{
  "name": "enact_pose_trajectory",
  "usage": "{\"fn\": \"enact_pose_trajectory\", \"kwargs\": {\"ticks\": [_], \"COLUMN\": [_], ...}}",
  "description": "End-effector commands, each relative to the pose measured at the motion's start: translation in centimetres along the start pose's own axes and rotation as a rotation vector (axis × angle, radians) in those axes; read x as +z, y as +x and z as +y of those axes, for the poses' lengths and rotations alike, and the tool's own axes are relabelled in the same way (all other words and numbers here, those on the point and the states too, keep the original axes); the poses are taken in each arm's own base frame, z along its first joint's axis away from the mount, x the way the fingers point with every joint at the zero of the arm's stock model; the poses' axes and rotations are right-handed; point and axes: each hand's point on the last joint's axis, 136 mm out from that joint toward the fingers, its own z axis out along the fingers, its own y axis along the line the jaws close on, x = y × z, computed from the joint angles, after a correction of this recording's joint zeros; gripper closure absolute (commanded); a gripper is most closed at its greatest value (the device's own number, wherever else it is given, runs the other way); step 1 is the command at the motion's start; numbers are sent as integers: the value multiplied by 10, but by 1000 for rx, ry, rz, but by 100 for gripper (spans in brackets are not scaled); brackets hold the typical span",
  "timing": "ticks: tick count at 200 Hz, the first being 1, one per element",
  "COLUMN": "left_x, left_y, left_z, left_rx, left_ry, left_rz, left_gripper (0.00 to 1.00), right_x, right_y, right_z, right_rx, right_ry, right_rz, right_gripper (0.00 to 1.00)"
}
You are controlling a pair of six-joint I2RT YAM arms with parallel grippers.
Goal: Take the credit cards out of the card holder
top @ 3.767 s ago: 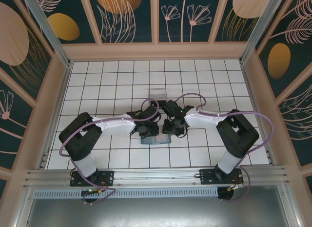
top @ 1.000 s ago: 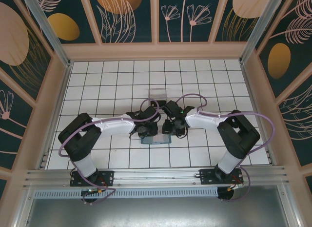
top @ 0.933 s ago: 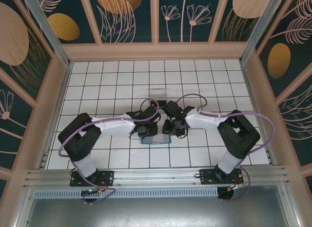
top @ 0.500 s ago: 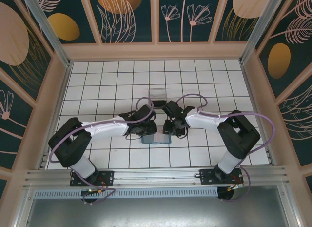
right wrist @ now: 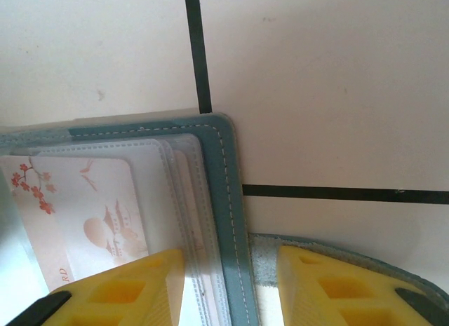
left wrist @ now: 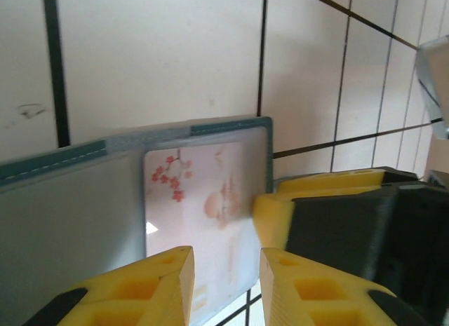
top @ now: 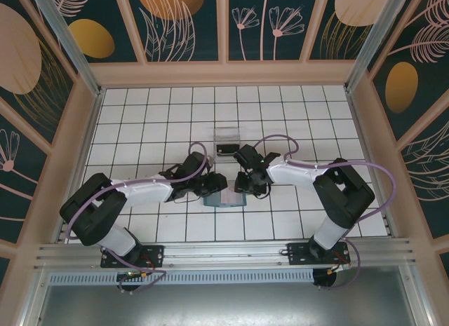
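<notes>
2 tools meet over the open card holder (top: 219, 202) on the bench (top: 280, 221). Left tool (left wrist: 224, 280), pads apart and empty, hovers over one end of the pale card (left wrist: 200, 207) tucked in the holder. The card's long axis points toward that tool, well placed to draw it out. Right tool (right wrist: 228, 291), fingers apart, straddles the holder's right edge.

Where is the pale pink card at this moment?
In the right wrist view the pale card sits inside the card holder at the lower left, beside the right pincer.
</notes>
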Motion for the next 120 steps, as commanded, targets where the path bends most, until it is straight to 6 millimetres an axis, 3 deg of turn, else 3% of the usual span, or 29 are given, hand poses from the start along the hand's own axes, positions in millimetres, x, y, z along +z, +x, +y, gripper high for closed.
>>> {"fn": "enact_pose_trajectory", "kwargs": {"ticks": [1,48,120], "left_x": [2,13,12], "left_y": [-5,-3,0], "left_z": [-17,-5,20], "left_rx": [3,-8,-36], "left_ry": [61,30,4], "left_rz": [9,35,30], "left_gripper": [67,67,67], "right_x": [1,-1,1], "right_y": [13,13,15], "right_z": [-20,-19,-21], "right_rx": [15,14,15], "right_ry": [64,65,64], "right_rz": [31,28,33], "right_gripper": [60,60,61]}}
